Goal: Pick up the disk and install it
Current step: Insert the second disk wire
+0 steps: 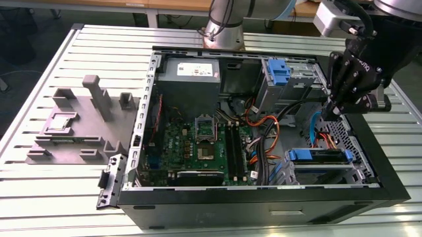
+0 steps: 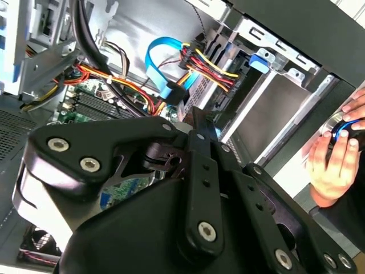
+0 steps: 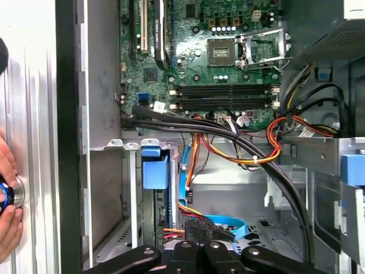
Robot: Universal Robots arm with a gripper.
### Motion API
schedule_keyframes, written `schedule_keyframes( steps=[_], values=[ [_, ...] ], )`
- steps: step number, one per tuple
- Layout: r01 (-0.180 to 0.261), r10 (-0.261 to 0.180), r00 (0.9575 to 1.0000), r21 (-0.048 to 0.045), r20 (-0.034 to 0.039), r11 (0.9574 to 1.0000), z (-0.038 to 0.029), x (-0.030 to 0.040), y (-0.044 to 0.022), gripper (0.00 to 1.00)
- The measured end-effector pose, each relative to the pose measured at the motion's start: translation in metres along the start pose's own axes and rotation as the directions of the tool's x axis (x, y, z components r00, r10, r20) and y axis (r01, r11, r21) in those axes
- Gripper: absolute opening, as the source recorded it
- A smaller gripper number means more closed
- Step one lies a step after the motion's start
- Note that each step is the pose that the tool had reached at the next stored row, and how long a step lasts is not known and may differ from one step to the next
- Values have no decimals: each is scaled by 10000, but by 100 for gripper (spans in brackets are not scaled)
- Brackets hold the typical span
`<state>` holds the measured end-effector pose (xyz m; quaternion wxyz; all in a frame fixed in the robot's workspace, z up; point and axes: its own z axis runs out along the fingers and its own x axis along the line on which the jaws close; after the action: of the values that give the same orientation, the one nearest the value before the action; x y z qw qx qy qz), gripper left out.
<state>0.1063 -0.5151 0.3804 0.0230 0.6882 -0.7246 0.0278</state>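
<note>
Open computer case on a slotted metal table, side panel off, green motherboard and a tangle of orange, red and black cables laid bare. Toward the exterior view's lower right, the disk: a flat rectangular slab standing on edge in a slot of the grey drive cage at the case's corner, edged by a bright blue plastic carrier, upper edge dark from this angle, label too small to make out. Above and well apart from it, the black gripper, hanging inside the case near the wall on the exterior view's right. In the first wrist view, gripper fingers drawn together, nothing clasped between them. Just outside the case, a person's hand resting on a round silver knob.
</note>
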Motion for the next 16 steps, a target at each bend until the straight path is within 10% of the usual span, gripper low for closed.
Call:
schedule_keyframes(
  steps=[16],
  values=[
    [-281, 281, 9996, -21, -17, 9996, -45, -161, 5, 10]
  ],
)
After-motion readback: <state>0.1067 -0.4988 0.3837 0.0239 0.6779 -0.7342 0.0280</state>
